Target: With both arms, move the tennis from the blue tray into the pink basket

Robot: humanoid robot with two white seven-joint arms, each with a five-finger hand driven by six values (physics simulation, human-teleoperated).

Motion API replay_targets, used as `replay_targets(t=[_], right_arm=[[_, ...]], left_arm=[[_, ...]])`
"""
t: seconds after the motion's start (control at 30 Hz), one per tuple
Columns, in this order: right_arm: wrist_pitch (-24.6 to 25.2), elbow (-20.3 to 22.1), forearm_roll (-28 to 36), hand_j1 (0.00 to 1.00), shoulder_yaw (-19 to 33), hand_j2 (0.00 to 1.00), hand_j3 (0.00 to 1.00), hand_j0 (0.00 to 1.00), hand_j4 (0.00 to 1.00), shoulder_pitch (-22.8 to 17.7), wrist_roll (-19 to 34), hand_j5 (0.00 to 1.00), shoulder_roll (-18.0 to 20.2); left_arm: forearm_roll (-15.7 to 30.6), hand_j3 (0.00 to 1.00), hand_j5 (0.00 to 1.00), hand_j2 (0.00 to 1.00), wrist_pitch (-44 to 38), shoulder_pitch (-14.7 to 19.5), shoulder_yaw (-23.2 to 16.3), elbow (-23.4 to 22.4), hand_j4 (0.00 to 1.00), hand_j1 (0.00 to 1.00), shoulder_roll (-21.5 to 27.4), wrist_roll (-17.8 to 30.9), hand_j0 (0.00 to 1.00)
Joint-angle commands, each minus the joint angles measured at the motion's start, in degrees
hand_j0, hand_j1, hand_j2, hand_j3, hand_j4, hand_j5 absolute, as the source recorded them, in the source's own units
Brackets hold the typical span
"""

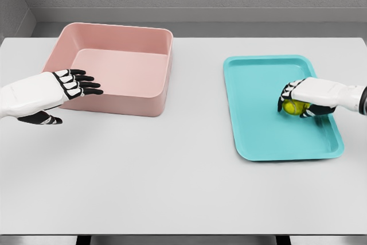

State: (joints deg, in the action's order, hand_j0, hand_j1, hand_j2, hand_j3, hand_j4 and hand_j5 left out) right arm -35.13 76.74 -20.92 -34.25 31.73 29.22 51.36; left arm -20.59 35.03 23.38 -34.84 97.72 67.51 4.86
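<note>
Left hand (71, 87): it hovers over the near left corner of the pink basket (114, 64), fingers extended and slightly spread, thumb hanging below, holding nothing. The basket stands at the far left of the white table (172, 187), and no contents are visible in it.

Centre: bare tabletop separates basket and tray; the two are well apart.

Blue tray (269, 136): it lies on the right side of the table, long axis running away from me. The tennis ball (294, 108) sits on the tray floor near the right-hand rim, about mid-length.

Right hand (304, 98): its fingers are curled over and around the ball, with the yellow showing beneath the knuckles. I judge this a grasp being closed or just closed; the ball appears to rest on the tray, not yet lifted.

Assessment of the step in hand: the grip should be secured before any lift, thumb opposed beneath the ball, since a round ball can squirt out sideways. The lift should clear the tray's raised rim. As the task calls for both arms, a handover over the bare centre seems likely, the left palm turned up to receive.
</note>
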Motion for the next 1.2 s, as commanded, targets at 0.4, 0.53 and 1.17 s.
replay_targets(t=[0.4, 0.53, 1.17], right_arm=[[0.13, 9.39, -0.43, 0.46, 0.06, 0.46, 0.46, 0.46, 0.46, 0.53, 1.90, 0.46, 0.85], [0.13, 12.55, -2.19, 0.46, -0.03, 0.46, 0.46, 0.46, 0.46, 0.53, 1.98, 0.46, 0.85], [0.13, 23.10, -9.22, 0.46, -2.67, 0.46, 0.46, 0.46, 0.46, 2.55, 2.16, 0.46, -5.83]], left_arm=[[0.37, 1.00, 1.00, 1.00, -0.03, 0.00, 0.13, 0.63, 1.00, 1.00, 0.08, -0.03, 1.00], [0.37, 1.00, 1.00, 1.00, -0.03, 0.00, 0.13, 0.72, 1.00, 1.00, 0.08, -0.03, 1.00], [0.29, 1.00, 1.00, 1.00, -0.03, 0.00, 0.13, 0.63, 1.00, 1.00, 0.17, -0.03, 1.00]])
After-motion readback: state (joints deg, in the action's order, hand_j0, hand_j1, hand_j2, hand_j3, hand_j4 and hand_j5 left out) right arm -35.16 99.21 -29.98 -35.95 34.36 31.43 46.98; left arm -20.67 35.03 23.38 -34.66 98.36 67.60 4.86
